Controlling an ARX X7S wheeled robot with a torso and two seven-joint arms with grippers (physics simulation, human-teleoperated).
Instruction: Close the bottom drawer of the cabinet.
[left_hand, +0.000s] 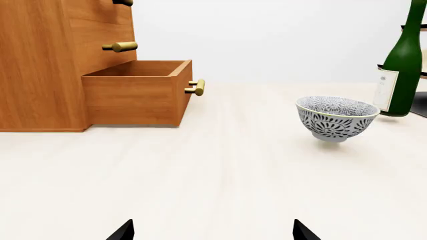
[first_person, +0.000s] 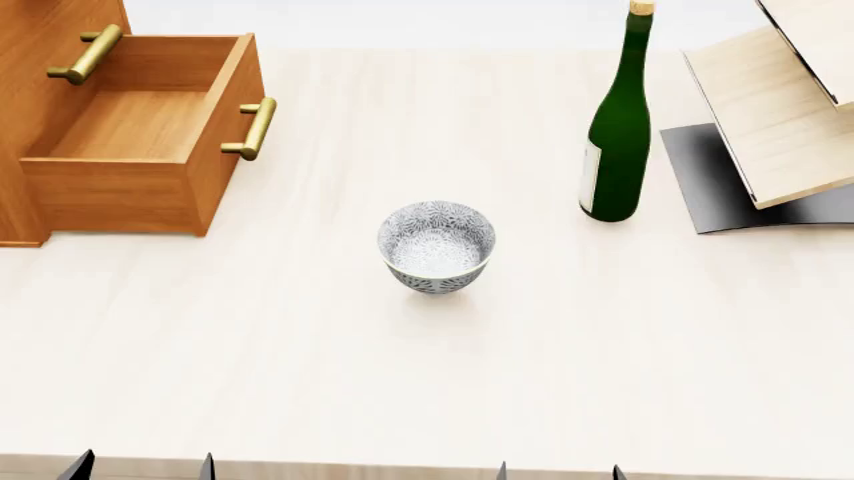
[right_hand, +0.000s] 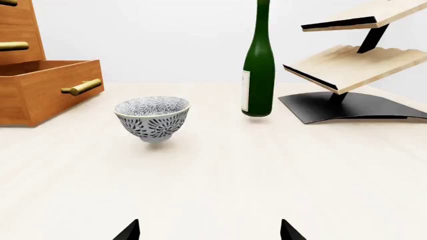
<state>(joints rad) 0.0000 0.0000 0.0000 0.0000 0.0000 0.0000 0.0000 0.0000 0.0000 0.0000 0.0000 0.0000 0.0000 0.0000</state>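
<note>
The orange-brown cabinet (first_person: 40, 60) stands at the table's far left. Its bottom drawer (first_person: 147, 140) is pulled far out, empty inside, with a brass bar handle (first_person: 252, 128) on its front. The drawer also shows in the left wrist view (left_hand: 137, 92) and the right wrist view (right_hand: 47, 90). My left gripper (first_person: 140, 468) is open and empty at the table's near edge, far from the drawer. My right gripper (first_person: 561, 472) is open and empty at the near edge too. Only the black fingertips (left_hand: 123, 231) show in the wrist views.
A blue-patterned white bowl (first_person: 437, 245) stands mid-table, to the right of the drawer front. A green wine bottle (first_person: 618, 130) stands further right. A pale plywood rack with a black base (first_person: 781, 120) is at the far right. The pale table (first_person: 400, 380) stretches between them.
</note>
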